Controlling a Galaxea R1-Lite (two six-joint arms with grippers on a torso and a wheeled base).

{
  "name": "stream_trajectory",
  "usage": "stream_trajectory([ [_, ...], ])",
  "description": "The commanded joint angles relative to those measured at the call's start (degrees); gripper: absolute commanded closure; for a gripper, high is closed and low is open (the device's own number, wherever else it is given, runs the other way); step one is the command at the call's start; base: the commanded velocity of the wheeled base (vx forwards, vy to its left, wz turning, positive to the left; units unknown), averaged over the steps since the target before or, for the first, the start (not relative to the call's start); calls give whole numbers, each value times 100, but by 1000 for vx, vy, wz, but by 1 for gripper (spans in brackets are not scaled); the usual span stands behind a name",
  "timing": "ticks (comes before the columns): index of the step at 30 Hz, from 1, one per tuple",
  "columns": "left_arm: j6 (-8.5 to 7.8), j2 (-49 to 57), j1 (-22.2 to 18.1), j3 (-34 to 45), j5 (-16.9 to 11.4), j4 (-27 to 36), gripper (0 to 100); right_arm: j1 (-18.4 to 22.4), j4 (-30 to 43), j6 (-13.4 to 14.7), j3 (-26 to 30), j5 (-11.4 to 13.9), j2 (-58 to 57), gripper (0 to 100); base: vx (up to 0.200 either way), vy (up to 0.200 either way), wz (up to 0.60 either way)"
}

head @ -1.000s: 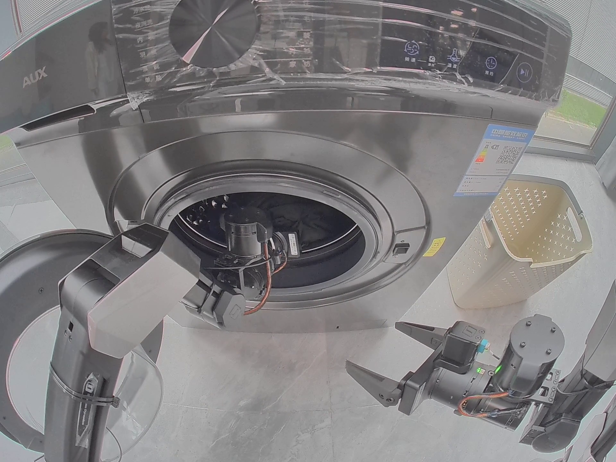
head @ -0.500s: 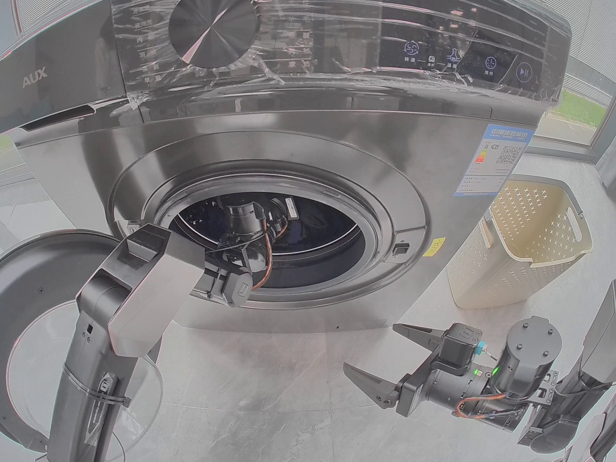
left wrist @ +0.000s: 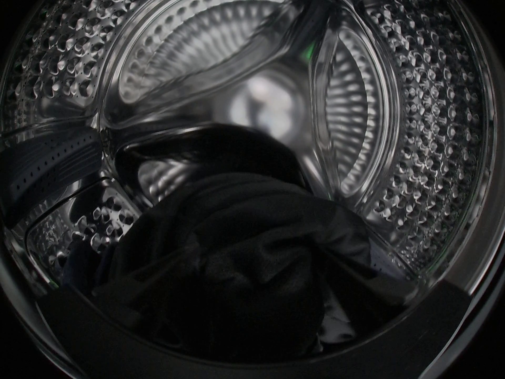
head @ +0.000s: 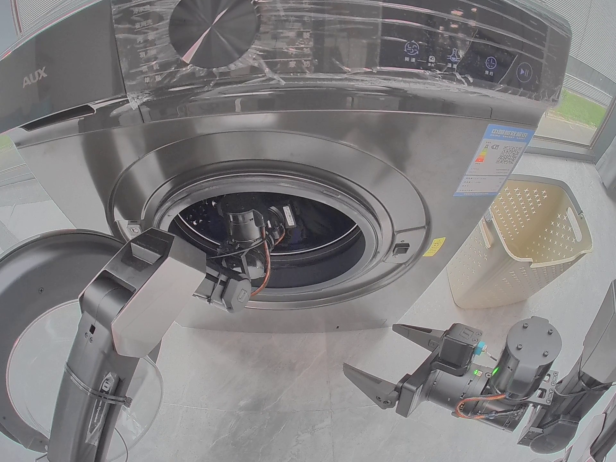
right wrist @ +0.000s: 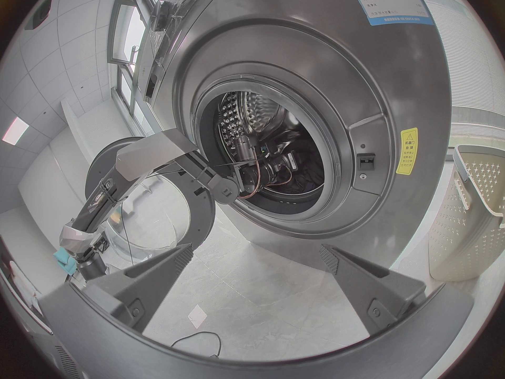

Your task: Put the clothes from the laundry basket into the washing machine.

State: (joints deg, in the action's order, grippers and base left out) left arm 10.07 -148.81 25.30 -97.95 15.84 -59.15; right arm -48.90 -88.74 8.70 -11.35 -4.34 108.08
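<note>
My right gripper (head: 372, 348) hung with its two dark fingers (right wrist: 152, 275) spread wide and nothing between them, low over the grey tiled floor (head: 269, 386) in front of the washing machine (head: 308, 136) and off to the right of its opening. From that wrist camera I looked between the fingertips straight at the round port. My left gripper (head: 281, 216) sat inside that port, past the door ring, with the arm's wrist and its orange cable just at the rim. That gripper was mostly open, though little of it showed in its own camera and I could not tell whether it was moving. That camera looked into the steel drum (left wrist: 421, 106), where the clothes (left wrist: 247, 259) lay as a dark, crumpled heap on the bottom, close to the front lip, with a small patch of bare steel showing at one edge of the pile. The perforated wall and the ribbed paddles stood bare above the heap. The machine's round glass door (head: 38, 277) hung swung open on the left side of the cabinet, behind my left arm. The cream laundry basket (head: 532, 245) stood on the floor just beside the machine's right flank, its mouth turned toward me, well apart from both grippers.
</note>
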Motion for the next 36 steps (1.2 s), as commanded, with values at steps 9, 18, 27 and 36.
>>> stream_trajectory([
  [9, 4, 1592, 555, 2377, -2, -194, 0, 3, 5, 0, 28, 3, -50, 0, 0, 0, 0],
  [18, 30, 2462, 1285, 4179, -274, -861, 0, -50, 5, -9, 1, -5, -59, 0, 0, 0, 0],
  [27, -5, 3165, 1645, 6077, -423, -1802, 0, 3, 14, -9, 159, -23, -534, 0, 0, 0, 0],
  [36, -23, 4185, 1839, 7809, -845, -2338, 0, 12, 5, 8, 739, -14, -868, 0, 0, 0, 0],
])
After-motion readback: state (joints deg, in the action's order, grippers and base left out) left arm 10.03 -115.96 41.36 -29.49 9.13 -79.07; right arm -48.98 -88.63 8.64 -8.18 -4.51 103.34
